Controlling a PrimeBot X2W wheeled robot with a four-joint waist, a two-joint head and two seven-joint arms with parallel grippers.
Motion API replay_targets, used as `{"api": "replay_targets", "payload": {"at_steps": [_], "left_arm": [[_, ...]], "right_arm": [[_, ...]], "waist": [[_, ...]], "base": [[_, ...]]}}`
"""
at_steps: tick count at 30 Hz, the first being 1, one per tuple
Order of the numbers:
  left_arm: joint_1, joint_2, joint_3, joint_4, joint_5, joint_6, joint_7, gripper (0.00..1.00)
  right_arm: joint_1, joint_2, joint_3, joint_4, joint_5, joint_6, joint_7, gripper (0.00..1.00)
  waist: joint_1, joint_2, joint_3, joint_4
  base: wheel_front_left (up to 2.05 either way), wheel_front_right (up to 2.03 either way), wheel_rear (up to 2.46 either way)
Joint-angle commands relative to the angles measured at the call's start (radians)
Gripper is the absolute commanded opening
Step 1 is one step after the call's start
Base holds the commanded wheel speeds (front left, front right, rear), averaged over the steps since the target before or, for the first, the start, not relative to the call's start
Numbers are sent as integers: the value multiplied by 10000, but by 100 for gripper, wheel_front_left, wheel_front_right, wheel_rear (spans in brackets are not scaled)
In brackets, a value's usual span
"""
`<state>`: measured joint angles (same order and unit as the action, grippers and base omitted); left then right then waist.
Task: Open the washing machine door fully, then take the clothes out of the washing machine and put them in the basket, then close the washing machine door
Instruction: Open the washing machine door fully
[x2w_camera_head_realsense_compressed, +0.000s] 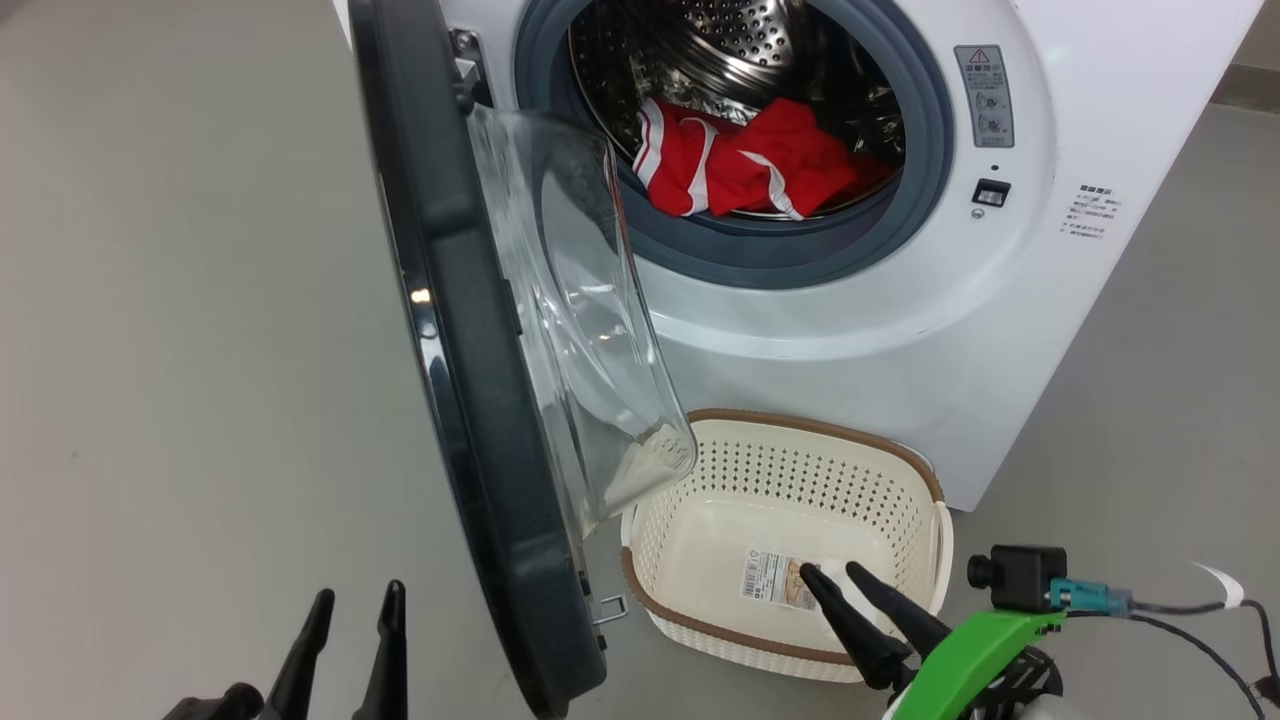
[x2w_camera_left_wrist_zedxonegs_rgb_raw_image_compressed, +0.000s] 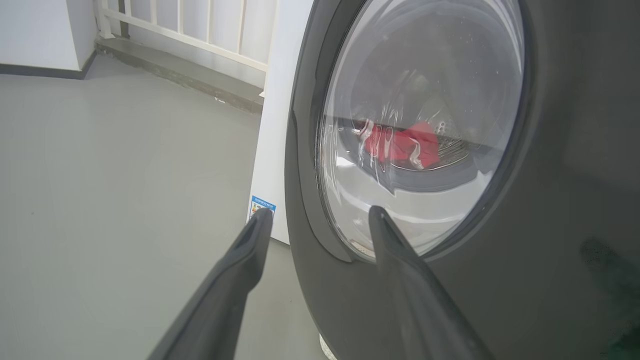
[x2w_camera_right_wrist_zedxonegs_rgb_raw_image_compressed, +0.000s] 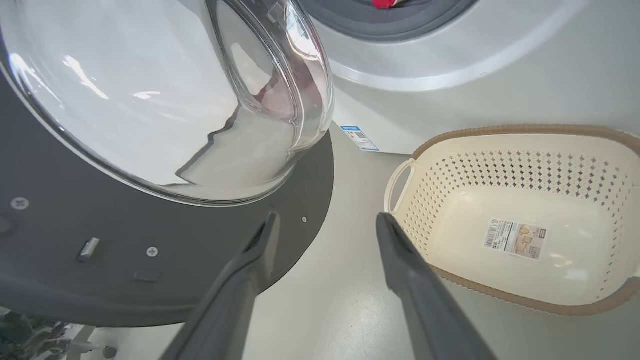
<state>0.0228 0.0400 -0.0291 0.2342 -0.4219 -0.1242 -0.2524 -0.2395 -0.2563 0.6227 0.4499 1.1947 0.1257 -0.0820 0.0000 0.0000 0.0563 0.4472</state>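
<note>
Red clothes (x2w_camera_head_realsense_compressed: 745, 160) in drum (x2w_camera_head_realsense_compressed: 745, 40), beyond right gripper (x2w_camera_head_realsense_compressed: 829, 569)

Warning sticker (x2w_camera_head_realsense_compressed: 984, 95): a warning triangle sign, on the washing machine (x2w_camera_head_realsense_compressed: 880, 340) front; text too small.
Basket sticker (x2w_camera_right_wrist_zedxonegs_rgb_raw_image_compressed: 515, 238): barcode, letters unreadable, inside the basket (x2w_camera_right_wrist_zedxonegs_rgb_raw_image_compressed: 525, 131).
Blue label (x2w_camera_right_wrist_zedxonegs_rgb_raw_image_compressed: 359, 138): print unreadable.

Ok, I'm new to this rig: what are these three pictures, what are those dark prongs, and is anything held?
The head view looks down from the robot's head at the washing machine, its door swung open. Red clothes lie in the drum; the basket stands empty on the floor before it. The prongs are the left fingers and right fingers, both spread, holding nothing. The other two pictures come from cameras on each wrist: the left faces the door's outside, the right its glass bowl and the basket.
</note>
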Motion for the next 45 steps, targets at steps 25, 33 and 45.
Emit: {"api": "replay_targets", "payload": {"at_steps": [25, 33, 45], "left_arm": [[-185, 102, 502, -205, 116, -63, -94, 100], [-148, 102, 524, -265, 159, -63, -94, 100], [-179, 102, 621, -430, -8, -63, -94, 0]], "right_arm": [[1166, 1083, -3503, -1711, -8099, 50, -1797, 100], [1910, 1676, -4544, -2224, -9136, 50, -1797, 100], [1995, 1837, -4679, -2162, -9268, 50, -1797, 100]], "waist": [[0, 0, -9, -65], [0, 0, -60, -50], [0, 0, -86, -73]], "base": [[0, 0, 0], [0, 0, 0], [0, 0, 0]]}}
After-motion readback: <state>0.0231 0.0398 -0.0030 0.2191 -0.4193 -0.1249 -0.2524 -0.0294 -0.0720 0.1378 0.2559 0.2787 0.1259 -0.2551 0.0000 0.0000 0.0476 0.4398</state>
